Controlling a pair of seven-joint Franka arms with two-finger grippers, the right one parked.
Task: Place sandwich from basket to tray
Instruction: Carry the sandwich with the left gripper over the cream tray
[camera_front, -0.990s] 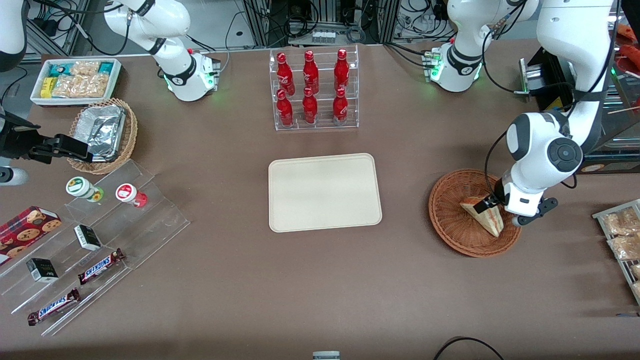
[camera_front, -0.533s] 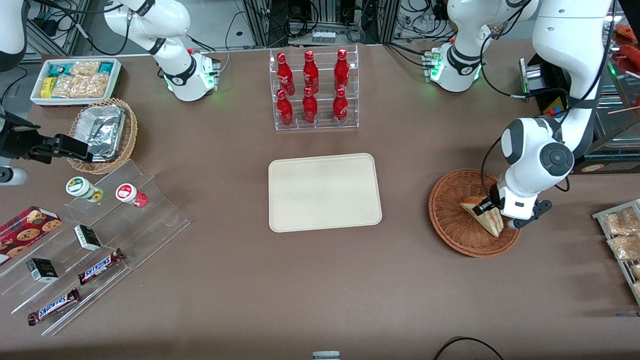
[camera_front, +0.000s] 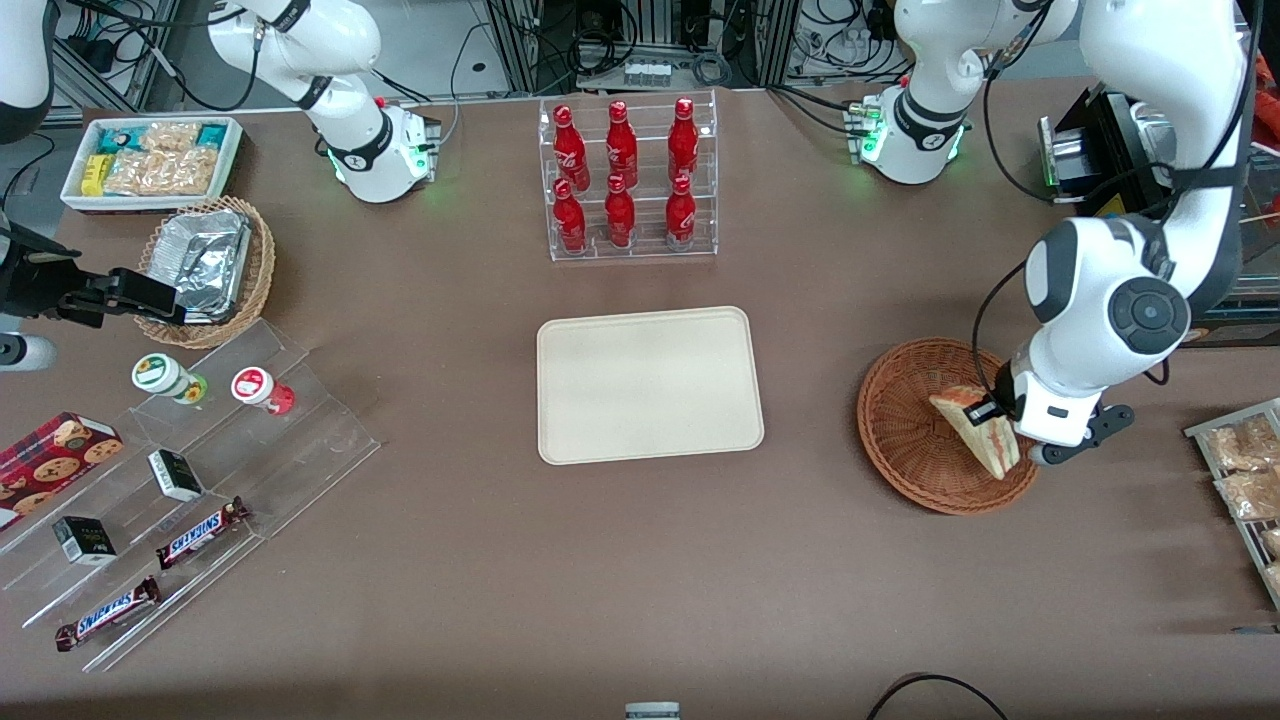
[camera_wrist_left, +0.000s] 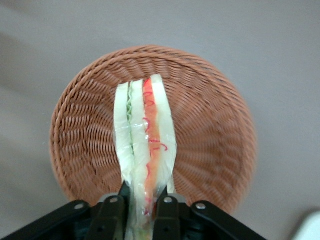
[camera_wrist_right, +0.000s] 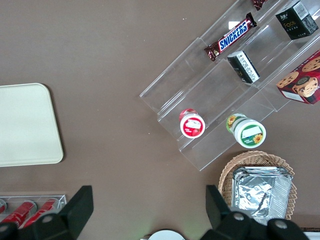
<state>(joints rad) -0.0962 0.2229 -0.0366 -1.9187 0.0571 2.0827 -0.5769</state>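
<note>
Sandwich (camera_front: 978, 432): triangular wedge, gripped at wide end between fingers (camera_wrist_left: 112, 215) of gripper (camera_front: 1000, 425); cut edge with red-orange and green layers (camera_wrist_left: 145, 150) turned toward wrist camera. Wedge held over basket (camera_front: 905, 440), pointed end extended away from gripper; contact with weave cannot be told. Gripper: clenched on sandwich, positioned above basket at working arm's end of table (camera_front: 640, 560). Tray (camera_front: 650, 385): flat on table centre, well apart from basket, toward parked arm's end. Rack of red bottles (camera_front: 625, 175): farther from front camera than tray.
</note>
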